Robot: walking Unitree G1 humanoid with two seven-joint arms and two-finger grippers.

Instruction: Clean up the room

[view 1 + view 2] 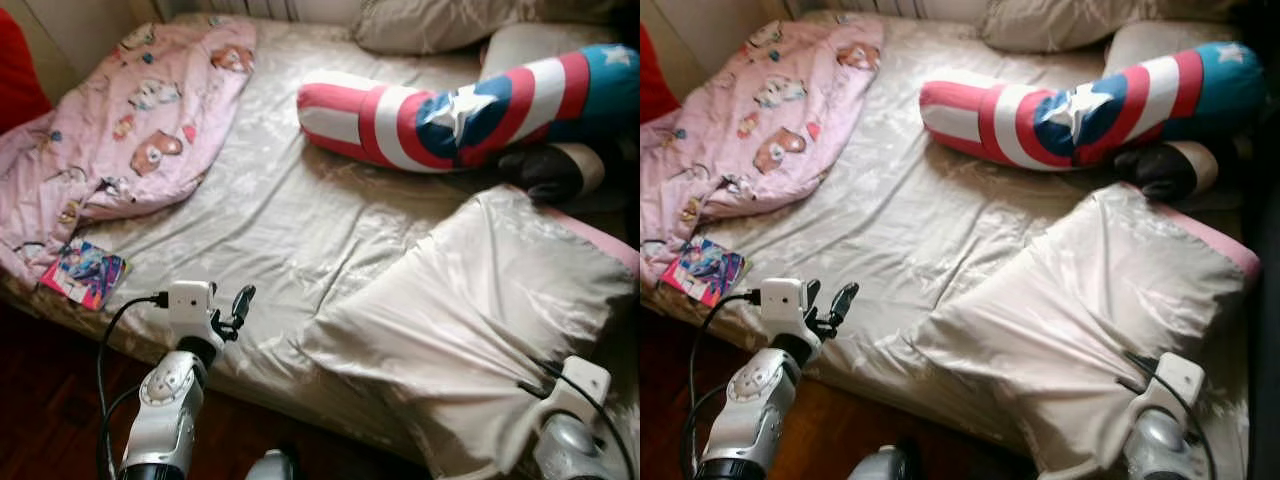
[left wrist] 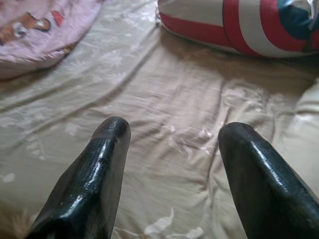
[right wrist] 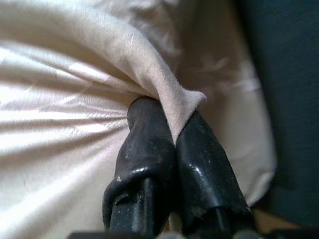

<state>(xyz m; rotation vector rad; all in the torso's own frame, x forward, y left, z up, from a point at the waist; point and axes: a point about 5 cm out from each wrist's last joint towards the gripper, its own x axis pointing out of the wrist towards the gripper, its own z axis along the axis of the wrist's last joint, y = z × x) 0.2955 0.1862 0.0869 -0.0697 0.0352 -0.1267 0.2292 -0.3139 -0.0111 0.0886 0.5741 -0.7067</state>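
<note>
Cream duvet (image 1: 470, 300): bunched on the bed's (image 1: 270, 200) near right corner.
Right gripper (image 3: 172, 124): fingers pinched tight on a duvet fold.
Left gripper (image 2: 172, 174): fingers wide apart, holding nothing, above the sheet.
Striped bolster (image 1: 460, 110): beyond the duvet.
Pink blanket (image 1: 130, 110): far left.

My right gripper (image 3: 172, 124) has its two black fingers (image 3: 147, 149) pressed together on a pinched fold of shiny cream duvet (image 3: 75, 74); the satin fabric gathers into creases running toward my fingertips, with a dark teal surface (image 3: 289, 74) beside it
</note>
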